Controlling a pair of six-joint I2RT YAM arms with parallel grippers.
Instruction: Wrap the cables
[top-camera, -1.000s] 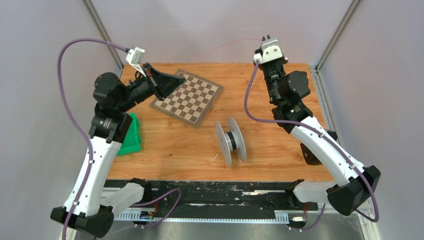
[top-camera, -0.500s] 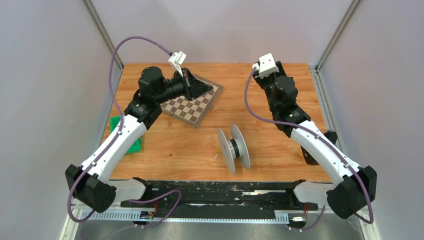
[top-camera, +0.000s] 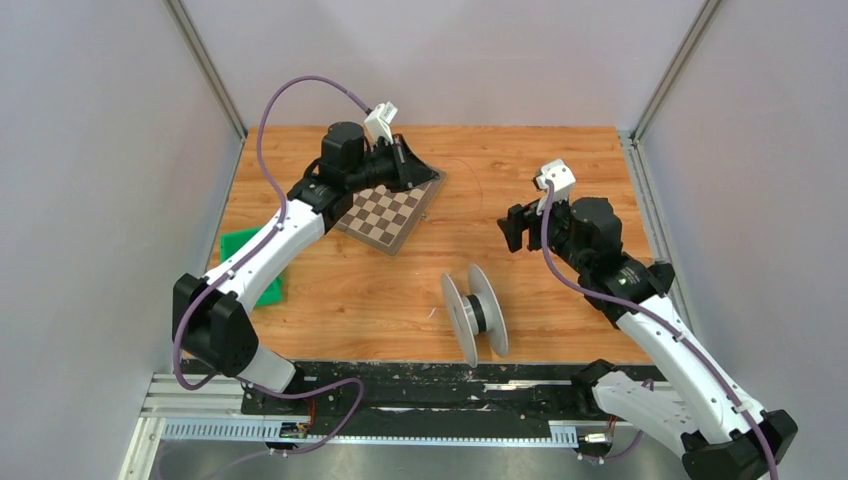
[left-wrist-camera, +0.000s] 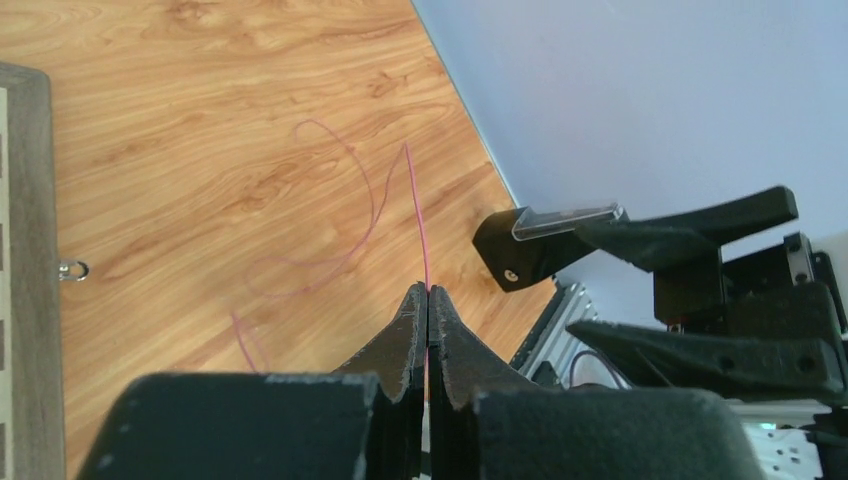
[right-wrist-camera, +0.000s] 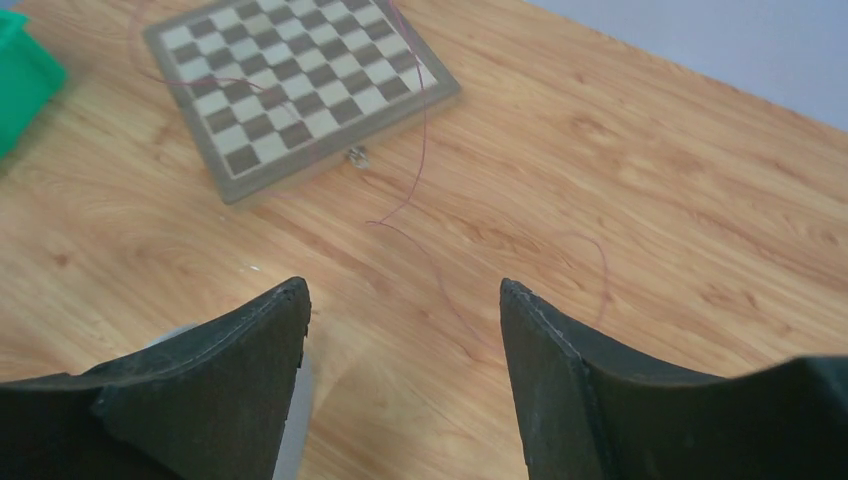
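A thin pink cable runs out of my left gripper, which is shut on it, and falls in loose loops on the wooden table. In the top view the left gripper hangs over the far corner of the chessboard. The grey spool stands on its flanges at the front edge of the table. My right gripper is open above and right of the spool, nothing between its fingers. In the right wrist view the right gripper looks down on the cable lying across the wood.
A green block lies at the table's left edge, beside the left arm. The chessboard sits at the back left with a small metal hook on its near side. Grey walls close in the back and both sides.
The right gripper has opened, let go of the cable and come down from the far edge towards the spool. The left arm swung right over the chessboard, still pinching the cable.
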